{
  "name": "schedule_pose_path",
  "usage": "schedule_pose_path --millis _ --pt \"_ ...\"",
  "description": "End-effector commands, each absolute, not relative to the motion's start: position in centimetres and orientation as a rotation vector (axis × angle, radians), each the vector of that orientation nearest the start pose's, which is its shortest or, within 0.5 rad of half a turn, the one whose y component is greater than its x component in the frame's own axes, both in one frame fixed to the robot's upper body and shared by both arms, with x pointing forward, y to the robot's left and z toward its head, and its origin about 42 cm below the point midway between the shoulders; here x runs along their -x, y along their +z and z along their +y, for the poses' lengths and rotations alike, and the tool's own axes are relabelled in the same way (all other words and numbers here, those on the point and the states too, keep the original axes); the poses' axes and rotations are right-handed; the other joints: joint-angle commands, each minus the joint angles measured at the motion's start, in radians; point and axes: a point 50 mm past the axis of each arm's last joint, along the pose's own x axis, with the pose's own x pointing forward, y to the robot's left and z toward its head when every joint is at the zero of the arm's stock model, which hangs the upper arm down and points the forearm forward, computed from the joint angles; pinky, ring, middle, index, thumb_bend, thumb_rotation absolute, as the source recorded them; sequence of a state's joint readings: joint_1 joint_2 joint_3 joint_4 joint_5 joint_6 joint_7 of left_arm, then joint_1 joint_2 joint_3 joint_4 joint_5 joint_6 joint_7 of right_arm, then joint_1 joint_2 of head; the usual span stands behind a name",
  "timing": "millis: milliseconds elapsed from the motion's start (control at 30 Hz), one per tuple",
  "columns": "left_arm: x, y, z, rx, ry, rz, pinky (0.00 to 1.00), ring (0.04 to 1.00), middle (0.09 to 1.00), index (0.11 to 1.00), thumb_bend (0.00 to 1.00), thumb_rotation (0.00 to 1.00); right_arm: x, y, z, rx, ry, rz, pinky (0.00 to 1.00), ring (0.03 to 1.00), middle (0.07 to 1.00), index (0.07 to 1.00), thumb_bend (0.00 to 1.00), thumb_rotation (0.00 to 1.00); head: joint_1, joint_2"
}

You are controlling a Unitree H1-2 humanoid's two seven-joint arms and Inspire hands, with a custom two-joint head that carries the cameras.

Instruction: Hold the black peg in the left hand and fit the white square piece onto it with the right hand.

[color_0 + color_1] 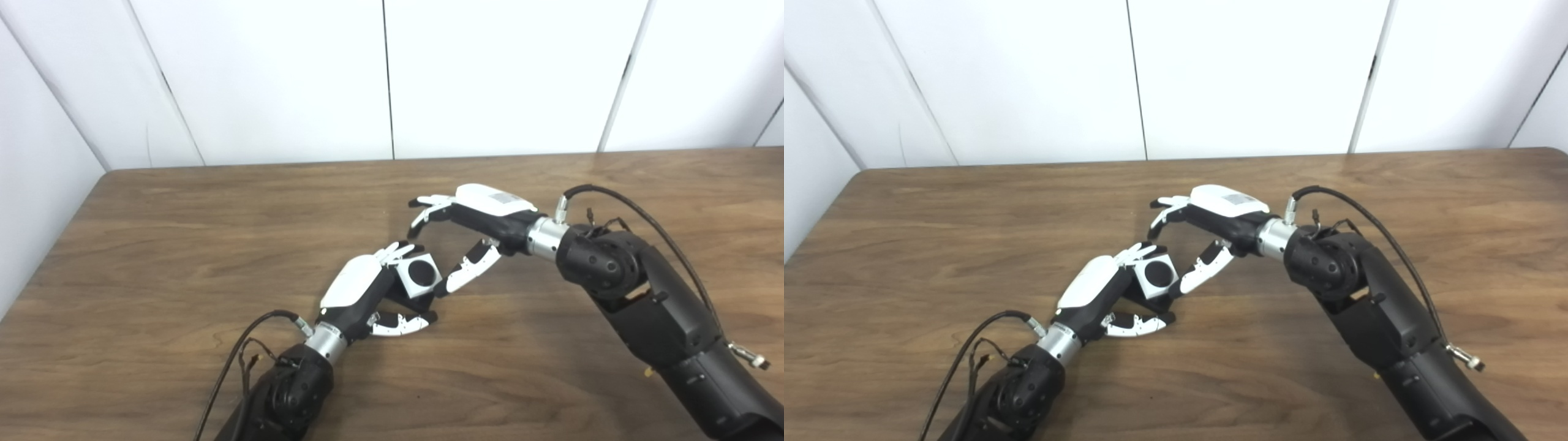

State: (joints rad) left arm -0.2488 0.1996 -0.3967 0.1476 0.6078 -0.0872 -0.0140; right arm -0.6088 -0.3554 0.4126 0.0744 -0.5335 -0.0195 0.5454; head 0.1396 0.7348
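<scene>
The white square piece (420, 275) sits at the fingertips of my left hand (360, 293), just above the table. A black round face, the end of the black peg (421, 271), shows in the middle of the piece. The rest of the peg is hidden inside my left hand, which is closed around it, thumb stretched out below. My right hand (474, 228) is to the right of the piece with fingers spread and holds nothing. Its thumb tip (453, 283) lies at the piece's right edge; I cannot tell if it touches. The piece also shows in the right eye view (1157, 275).
The brown wooden table (184, 245) runs to a white panelled wall at the back. Its left edge shows at the far left. Cables loop off both forearms, one near my left wrist (245, 343) and one over my right wrist (643, 220).
</scene>
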Motion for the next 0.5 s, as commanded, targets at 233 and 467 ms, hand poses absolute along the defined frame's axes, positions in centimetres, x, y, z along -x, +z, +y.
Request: schedule_pose_path --millis 233,467 --pt "-34.0 10.1 16.8 -0.954 -0.451 -0.143 0.95 0.978 0.929 0.655 0.67 0.23 -42.3 27.0 -15.7 1.155 0.764 -0.394 0.95 0.976 0.967 0.831 0.87 0.40 0.003 0.002" --pt "-34.1 10.0 17.4 -0.959 -0.432 -0.125 0.95 0.975 0.928 0.653 0.65 0.22 -42.3 27.0 -15.8 1.153 0.772 -0.385 0.95 0.971 0.961 0.823 0.87 0.39 0.003 0.005"
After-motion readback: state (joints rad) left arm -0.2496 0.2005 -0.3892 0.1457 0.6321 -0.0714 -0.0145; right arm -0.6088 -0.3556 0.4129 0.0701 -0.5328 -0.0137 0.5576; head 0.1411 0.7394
